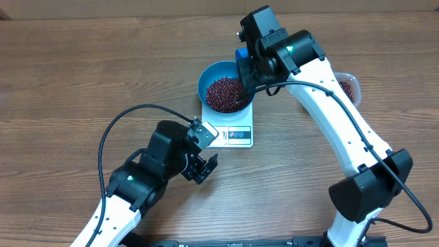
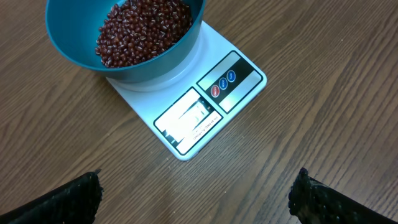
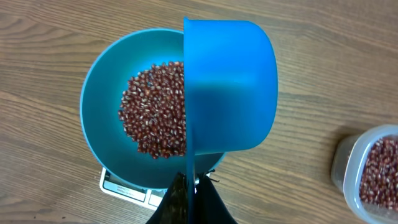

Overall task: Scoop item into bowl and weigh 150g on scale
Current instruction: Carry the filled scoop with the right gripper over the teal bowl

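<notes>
Dark red-brown beans [image 3: 152,118], tiny and loose, lie heaped in the round deep bright blue bowl [image 3: 99,124]. More of them sit in the clear rounded plastic tub [image 3: 367,168], off to the side and well apart from the bowl.

Largest first: the brown wood-grain table [image 1: 82,68] carries everything. The bowl sits on the small flat white square digital scale [image 2: 186,118] and overhangs it. The display strip faces the left arm, but glare washes it out, so we can't read a weight. The small blue plastic handled scoop [image 3: 230,87] hangs over the bowl's rim, tipped on its side. We see only its outer wall, so we can't tell whether it holds beans.

Risks, as we judge them:
- Overshooting 150g, because one full tip drops a lot at once and beans pour in bursts.
- Beans bouncing or spilling over the near rim, since the scoop sits partly outside the bowl's edge.
- The scoop knocking the rim, which could shift the overhanging bowl or press on it and give a false reading.

The right fingers [image 3: 186,202] are clenched tight on the scoop's thin handle. The left fingers [image 2: 78,202] are spread fully wide and grasp nothing. They hover over bare table just beside the display edge of the scale.
</notes>
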Available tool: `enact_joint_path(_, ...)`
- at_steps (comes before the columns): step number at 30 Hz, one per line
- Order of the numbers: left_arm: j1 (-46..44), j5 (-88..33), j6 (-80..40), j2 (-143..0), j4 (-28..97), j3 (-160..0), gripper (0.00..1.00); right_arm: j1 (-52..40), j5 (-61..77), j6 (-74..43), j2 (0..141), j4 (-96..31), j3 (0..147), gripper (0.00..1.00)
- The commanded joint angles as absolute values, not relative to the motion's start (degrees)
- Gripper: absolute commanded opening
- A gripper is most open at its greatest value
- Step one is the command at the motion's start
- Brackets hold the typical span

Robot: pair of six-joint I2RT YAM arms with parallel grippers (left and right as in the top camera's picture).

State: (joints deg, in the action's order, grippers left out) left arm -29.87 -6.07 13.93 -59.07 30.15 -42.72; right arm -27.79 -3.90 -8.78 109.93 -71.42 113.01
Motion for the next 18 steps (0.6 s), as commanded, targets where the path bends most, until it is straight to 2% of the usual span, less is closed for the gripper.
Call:
enact_joint_path(1, -29.5, -7.1, 14.2, -59.3, 30.0, -42.5, 1.00, -27.7, -5.1, -10.5, 110.8, -70.9, 112.6, 0.04)
enact_joint_path(18, -29.5, -7.1, 14.2, -59.3, 30.0, -42.5, 1.00, -30.0, -2.9, -12.3, 111.2, -69.9, 109.8, 0.04)
